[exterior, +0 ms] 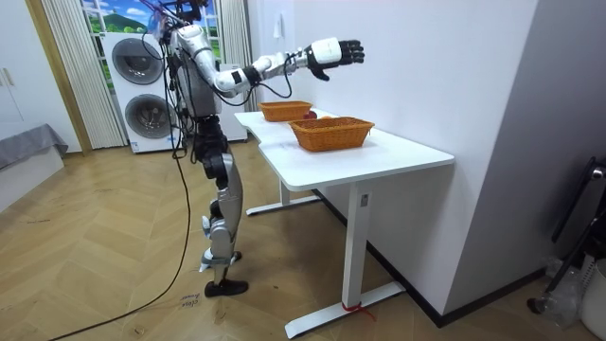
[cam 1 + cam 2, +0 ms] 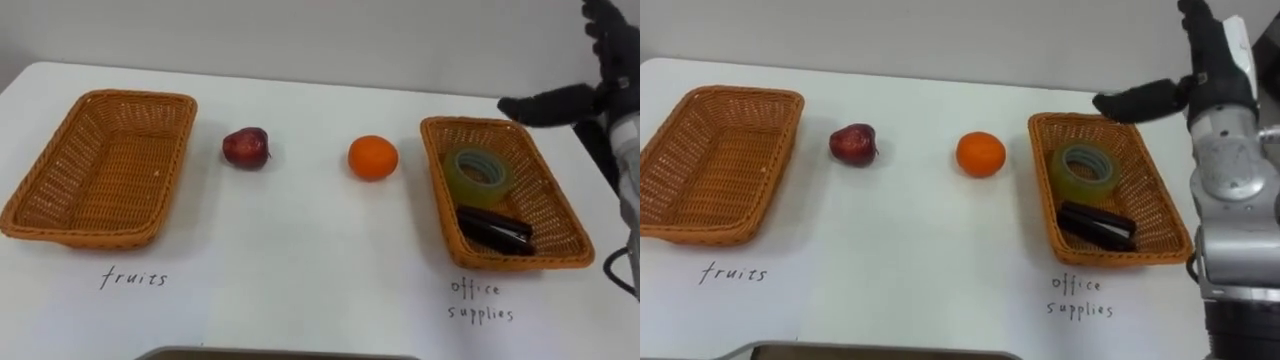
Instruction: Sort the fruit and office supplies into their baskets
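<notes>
White tabletop point(image 2: 920, 260) nearest; right hand point(image 2: 1212, 75), fingers point(image 2: 1198, 30) spread, seemingly clear above office basket's point(image 2: 1110, 258) far rim.

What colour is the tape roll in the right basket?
Translucent yellow-green tape roll, clearest in the right eye view.

Right arm is moving, outstretched and raised; right hand point(image 2: 1212, 62) is being held open, fingers straight, thumb spread, above far right corner of right basket point(image 2: 1118, 256).
</notes>
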